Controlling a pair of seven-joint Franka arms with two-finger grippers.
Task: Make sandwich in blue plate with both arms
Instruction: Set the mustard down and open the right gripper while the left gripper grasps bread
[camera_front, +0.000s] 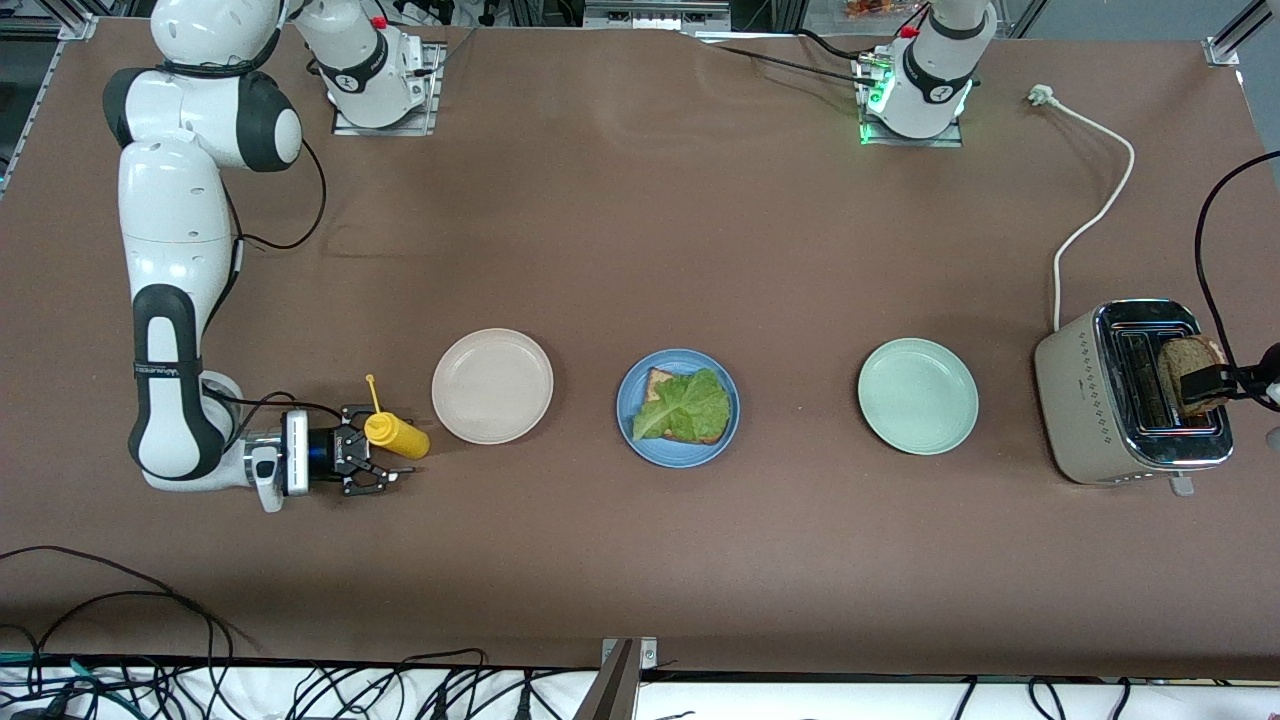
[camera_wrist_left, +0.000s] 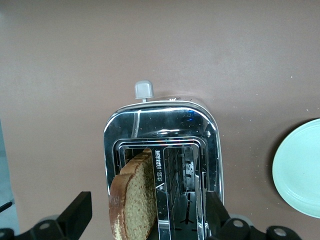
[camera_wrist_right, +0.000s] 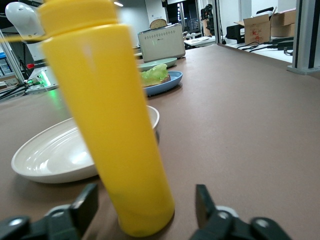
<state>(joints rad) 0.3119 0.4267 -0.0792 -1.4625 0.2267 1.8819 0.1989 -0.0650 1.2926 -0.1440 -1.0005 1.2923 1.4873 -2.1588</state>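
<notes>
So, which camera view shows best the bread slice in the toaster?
The left wrist view: the bread slice is seen from close, standing in a slot of the toaster. The front view shows it small, at the left gripper. In the right wrist view, only its top shows, tiny.

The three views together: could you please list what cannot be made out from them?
- Front view: the left gripper is cut off by the picture edge at the toaster.
- Left wrist view: the bread slice runs off the picture edge; its lower part sits inside the slot.
- Front view: the lettuce covers most of the bread on the blue plate.
- Right wrist view: the yellow bottle blocks part of the white plate.
</notes>
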